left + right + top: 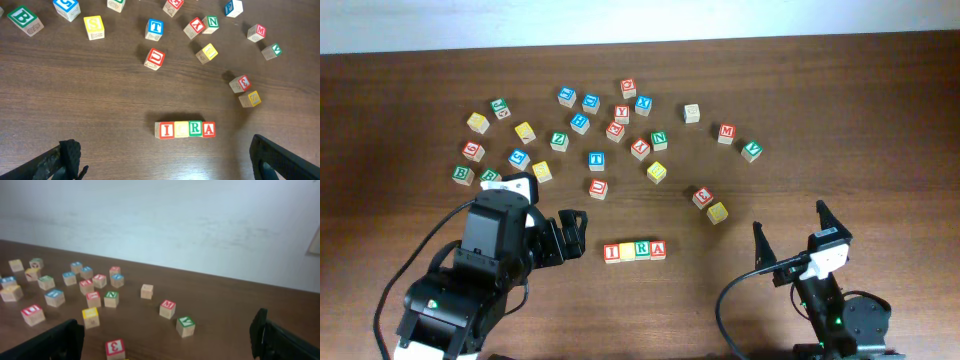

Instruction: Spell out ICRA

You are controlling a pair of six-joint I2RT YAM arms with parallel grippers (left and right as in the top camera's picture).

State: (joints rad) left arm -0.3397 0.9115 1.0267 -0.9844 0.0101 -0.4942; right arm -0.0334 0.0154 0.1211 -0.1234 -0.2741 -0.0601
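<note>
Wooden ICRA cubes (635, 250): likely handling light, stiff, slick; pinching opposite flat faces.
Jaws: both gaping wide, holding nothing.

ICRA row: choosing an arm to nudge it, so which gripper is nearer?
Left. The left gripper is open high above the table, off toward the I end of the ICRA row; the right gripper, also open, stands farther off beyond the A end.

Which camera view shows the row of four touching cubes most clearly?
The left wrist view: the ICRA row lies close and central, its letters largest and clearest. The overhead view shows it small, letters harder to read. The right wrist view misses it entirely.
</note>
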